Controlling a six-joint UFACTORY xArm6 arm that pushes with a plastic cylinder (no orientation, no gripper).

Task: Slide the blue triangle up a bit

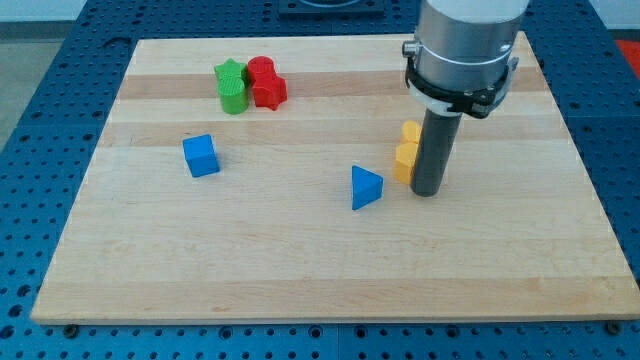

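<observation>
Wooden board (300, 270): blue triangle (366, 187) just view-left of my tip (427, 192), apparently apart; no hand.

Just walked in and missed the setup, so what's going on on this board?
A robot arm is pushing blocks about a wooden board with a rod. My tip sits right of the blue triangle, apart from it and beside the yellow block. The triangle is yet to be pushed up. A blue cube lies at the view's left; green and red blocks touch near the top.
</observation>
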